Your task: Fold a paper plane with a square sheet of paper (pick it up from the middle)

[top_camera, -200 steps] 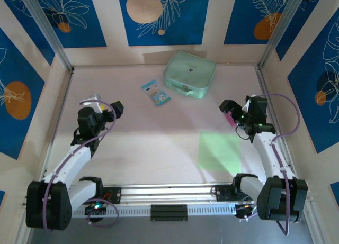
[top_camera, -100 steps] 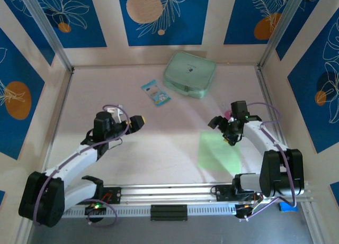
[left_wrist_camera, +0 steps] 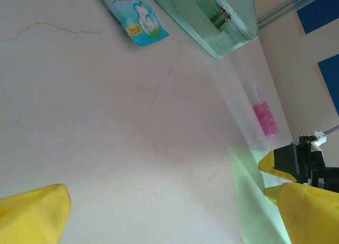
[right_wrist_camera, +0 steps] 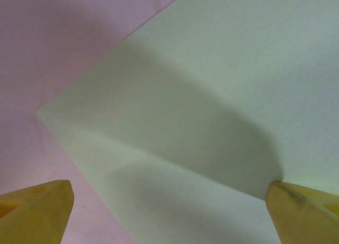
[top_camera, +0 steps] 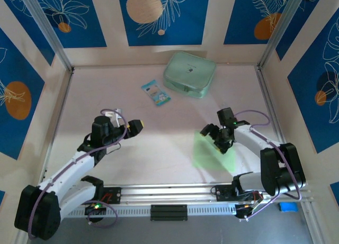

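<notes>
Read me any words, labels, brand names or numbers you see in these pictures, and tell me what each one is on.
No text is legible in any view.
On the blue-and-white packet: printed lettering and a small yellow badge, too blurred to read.
On the mint-green case: a tiny dark mark on the lid, too small to read.
On the square sheet of paper: plain, no print.

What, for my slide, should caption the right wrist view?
Open right gripper framing a corner of the square sheet of paper.
</notes>
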Motion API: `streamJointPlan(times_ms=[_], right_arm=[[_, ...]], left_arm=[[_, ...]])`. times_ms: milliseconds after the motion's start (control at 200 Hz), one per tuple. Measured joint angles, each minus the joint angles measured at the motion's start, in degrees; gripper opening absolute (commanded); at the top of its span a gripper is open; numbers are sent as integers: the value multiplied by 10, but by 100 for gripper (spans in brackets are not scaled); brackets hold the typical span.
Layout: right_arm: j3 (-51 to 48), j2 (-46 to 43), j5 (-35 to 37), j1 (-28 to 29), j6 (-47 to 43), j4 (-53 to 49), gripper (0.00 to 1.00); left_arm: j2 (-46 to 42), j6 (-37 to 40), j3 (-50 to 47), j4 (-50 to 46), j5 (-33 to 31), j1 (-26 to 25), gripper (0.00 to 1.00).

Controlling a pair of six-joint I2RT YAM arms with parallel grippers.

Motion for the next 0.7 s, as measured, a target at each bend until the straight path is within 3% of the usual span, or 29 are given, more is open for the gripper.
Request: streamJointPlan(times_ms=[420,555,700], right_arm=[[26,56,-2,156,217,129,92],[65,54,0,162,178,102,92],[93,34,-10,103,50,66,92]], left_arm=[[-48,4,0,-94,-67,0,100],[-74,-8,0,-109,-75,4,100],[-102,-29,-17,-91,-51,17,100]])
